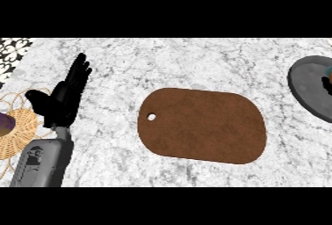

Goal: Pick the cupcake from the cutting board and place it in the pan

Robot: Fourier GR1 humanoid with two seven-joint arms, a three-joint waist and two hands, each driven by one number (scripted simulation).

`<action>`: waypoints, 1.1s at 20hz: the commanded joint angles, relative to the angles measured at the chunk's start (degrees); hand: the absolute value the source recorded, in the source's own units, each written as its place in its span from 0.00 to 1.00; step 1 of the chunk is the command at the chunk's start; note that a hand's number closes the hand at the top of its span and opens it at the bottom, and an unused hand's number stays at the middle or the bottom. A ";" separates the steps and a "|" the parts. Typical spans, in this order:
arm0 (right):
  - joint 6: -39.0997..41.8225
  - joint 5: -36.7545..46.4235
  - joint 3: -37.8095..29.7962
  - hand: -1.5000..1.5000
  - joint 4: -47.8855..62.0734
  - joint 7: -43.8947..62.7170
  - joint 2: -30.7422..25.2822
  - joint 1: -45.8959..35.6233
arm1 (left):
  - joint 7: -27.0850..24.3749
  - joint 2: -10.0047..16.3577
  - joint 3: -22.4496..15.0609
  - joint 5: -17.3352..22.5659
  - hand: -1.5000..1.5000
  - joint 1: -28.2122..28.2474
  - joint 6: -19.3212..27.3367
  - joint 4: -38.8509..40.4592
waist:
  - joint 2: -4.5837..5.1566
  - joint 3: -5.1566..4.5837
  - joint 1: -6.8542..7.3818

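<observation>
White marble counter [194,61]; brown rounded cutting board [202,125] bare. My right hand [326,85] edges the round grey pan [296,85], grip unreadable; left hand [65,94] rests open. Set down low, mid-pan.

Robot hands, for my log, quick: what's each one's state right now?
Left robot hand: open, holding nothing, resting at the view's left.
Right robot hand: barely shows at the right edge over the pan; cannot be told.
</observation>
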 commanded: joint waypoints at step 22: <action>32.16 -11.95 -11.85 0.00 22.12 -12.78 -9.16 -4.14 | -1.24 1.14 1.90 -0.04 0.50 0.06 0.45 0.93 | -0.50 0.04 -2.65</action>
